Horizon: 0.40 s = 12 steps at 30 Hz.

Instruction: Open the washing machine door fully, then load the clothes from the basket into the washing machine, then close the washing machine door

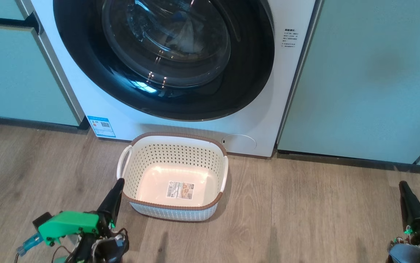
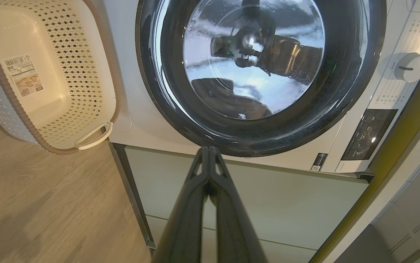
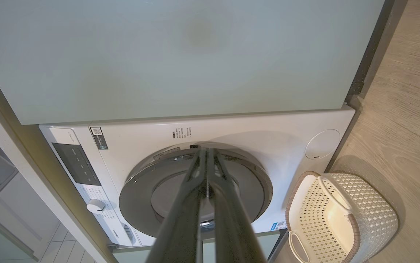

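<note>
The washing machine door point(image 1: 164, 54), rigid, glossy, likely slippery, sits shut on the washing machine point(image 1: 253, 120) front, best hooked at its rim; the empty basket point(image 1: 175, 155) stands on the floor point(image 1: 305, 212) just below; left gripper point(image 1: 119, 183) and right gripper point(image 1: 403, 187) hang pinched together, empty.

The left gripper point(image 1: 120, 180) has long, tapered, glossy black fingers point(image 1: 112, 204) on a bright green plastic bracket point(image 1: 69, 223), with a translucent blue plug point(image 1: 29, 244) and tangled dark cables point(image 1: 116, 243).

I see a cream, perforated basket point(image 1: 175, 153) with brown rim, a white washing machine point(image 1: 257, 122), black door point(image 1: 255, 65), pale green cabinets point(image 1: 370, 73).
</note>
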### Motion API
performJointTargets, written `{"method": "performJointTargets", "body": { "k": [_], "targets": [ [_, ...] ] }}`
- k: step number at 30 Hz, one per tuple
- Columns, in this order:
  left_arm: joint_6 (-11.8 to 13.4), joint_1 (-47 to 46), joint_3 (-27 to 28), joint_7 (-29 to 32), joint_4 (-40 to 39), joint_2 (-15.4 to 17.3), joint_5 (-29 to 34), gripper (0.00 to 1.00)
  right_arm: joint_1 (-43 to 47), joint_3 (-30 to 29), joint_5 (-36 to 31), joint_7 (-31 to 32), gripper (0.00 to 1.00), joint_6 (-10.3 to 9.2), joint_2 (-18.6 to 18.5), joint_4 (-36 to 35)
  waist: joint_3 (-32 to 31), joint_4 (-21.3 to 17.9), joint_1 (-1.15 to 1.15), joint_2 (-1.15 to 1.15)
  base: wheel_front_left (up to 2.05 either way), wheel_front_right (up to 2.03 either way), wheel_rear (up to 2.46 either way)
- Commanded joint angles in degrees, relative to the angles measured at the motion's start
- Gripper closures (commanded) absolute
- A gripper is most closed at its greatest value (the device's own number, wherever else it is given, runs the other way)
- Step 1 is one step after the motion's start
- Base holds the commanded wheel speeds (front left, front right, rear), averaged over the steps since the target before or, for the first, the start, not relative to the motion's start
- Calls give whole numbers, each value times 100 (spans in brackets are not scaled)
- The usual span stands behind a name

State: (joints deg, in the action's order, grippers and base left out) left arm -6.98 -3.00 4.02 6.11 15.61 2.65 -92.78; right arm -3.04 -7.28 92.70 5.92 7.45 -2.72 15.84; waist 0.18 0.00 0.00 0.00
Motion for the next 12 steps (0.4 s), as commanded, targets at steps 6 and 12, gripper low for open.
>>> {"method": "performJointTargets", "body": {
  "k": [6,12],
  "targets": [
    [-51,-318,239,28,-157,35,52,100,-313,91,-41,45,100,3,-31,-182,0,0,0,0,0,0,0],
    [-51,-318,241,29,-157,34,53,100,-313,89,-42,46,100,3,-29,-182,0,0,0,0,0,0,0]
  ]
}}
